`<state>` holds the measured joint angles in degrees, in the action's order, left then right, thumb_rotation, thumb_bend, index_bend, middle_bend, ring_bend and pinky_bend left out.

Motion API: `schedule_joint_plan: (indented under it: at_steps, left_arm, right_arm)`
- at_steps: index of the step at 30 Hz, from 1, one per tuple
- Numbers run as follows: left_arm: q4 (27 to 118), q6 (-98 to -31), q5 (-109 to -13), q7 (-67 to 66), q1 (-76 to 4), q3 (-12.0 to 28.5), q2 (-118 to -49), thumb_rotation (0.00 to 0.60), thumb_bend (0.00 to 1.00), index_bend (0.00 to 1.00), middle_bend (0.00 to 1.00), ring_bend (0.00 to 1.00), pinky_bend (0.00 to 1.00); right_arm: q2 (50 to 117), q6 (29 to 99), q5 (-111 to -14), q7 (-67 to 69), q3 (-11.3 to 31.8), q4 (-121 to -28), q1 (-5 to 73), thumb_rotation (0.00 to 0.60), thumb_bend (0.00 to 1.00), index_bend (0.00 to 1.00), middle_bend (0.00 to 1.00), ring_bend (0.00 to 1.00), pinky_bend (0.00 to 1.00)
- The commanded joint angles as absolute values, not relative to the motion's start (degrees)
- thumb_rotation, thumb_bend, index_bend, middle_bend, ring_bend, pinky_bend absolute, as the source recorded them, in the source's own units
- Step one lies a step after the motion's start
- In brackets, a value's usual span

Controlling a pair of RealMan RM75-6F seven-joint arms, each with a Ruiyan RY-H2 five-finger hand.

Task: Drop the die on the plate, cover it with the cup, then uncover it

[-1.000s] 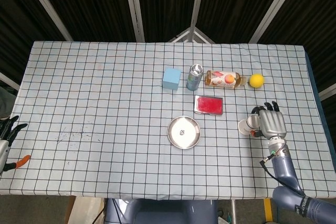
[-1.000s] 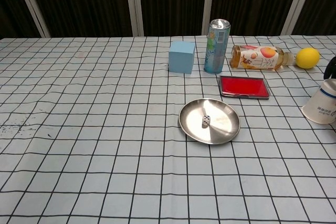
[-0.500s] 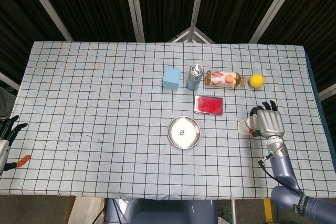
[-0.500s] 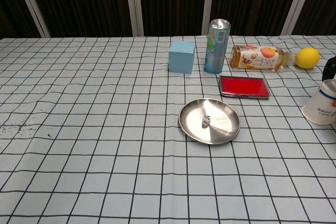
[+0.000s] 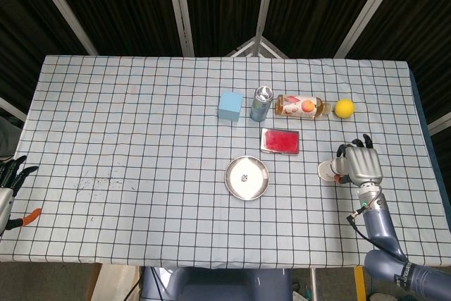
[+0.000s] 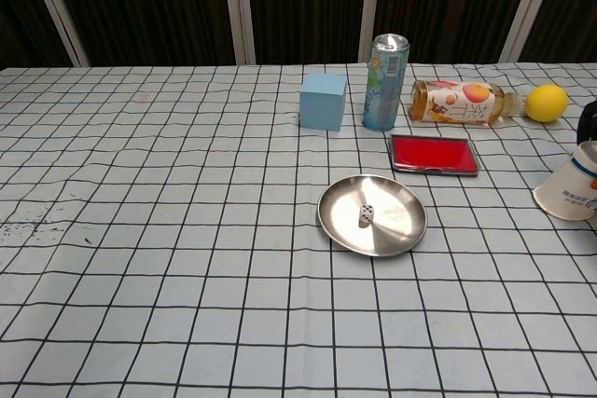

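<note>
The right robot hand grips the cup, tilted, fingers wrapped round it — the die sits on the plate, well to its left.

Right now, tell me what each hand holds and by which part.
The right hand grips the white paper cup around its side wall, tilted. The left hand holds nothing.

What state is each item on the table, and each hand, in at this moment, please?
die: lying on the plate, uncovered.
plate: flat on the table.
cup: tilted, held by the right hand.
right hand: fingers wrapped around the cup.
left hand: at the table's edge, fingers apart, holding nothing.
can: upright.
bottle: lying on its side.
red tin: closed, lying flat.
</note>
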<state>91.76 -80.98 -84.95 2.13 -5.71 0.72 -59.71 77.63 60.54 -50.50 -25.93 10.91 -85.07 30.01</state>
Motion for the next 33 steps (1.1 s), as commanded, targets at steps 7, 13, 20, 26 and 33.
schedule_joint_plan:
  at_steps: [7, 13, 20, 26, 33]
  left_arm:
    - [91.78, -80.89, -84.94, 2.07, -5.76, 0.69, -59.72, 0.6, 0.29, 0.16, 0.0, 0.0, 0.02]
    - [91.71, -81.15, -85.03, 2.6, -5.63, 0.69, -59.55, 0.6, 0.29, 0.16, 0.0, 0.0, 0.02]
    - [91.58, -81.18, -85.25, 3.55, -5.61, 0.63, -59.25, 0.6, 0.29, 0.16, 0.0, 0.0, 0.02]
    - [91.36, -81.24, -85.2, 4.29, -5.58, 0.7, -59.07, 0.6, 0.29, 0.16, 0.0, 0.0, 0.02]
    - [91.25, -81.15, -85.23, 4.67, -5.63, 0.71, -58.95, 0.6, 0.29, 0.16, 0.0, 0.0, 0.02]
  right_arm:
    - [77.11, 61.28, -51.15, -26.1, 10.96, -86.38, 30.29, 0.6, 0.3, 0.5, 0.48, 0.23, 0.0]
    - [75.1, 62.1, -51.88, -28.57, 11.49, -91.57, 31.5, 0.6, 0.31, 0.5, 0.48, 0.23, 0.0]
    - [73.22, 62.34, -50.5, -34.46, 12.12, -99.91, 34.47, 0.6, 0.31, 0.5, 0.48, 0.23, 0.0]
    - [75.3, 63.82, -48.73, -37.34, 13.52, -106.12, 37.19, 0.6, 0.32, 0.5, 0.48, 0.23, 0.0]
    - [78.64, 63.66, -46.75, -38.79, 15.1, -108.5, 40.62, 0.6, 0.32, 0.5, 0.48, 0.23, 0.0]
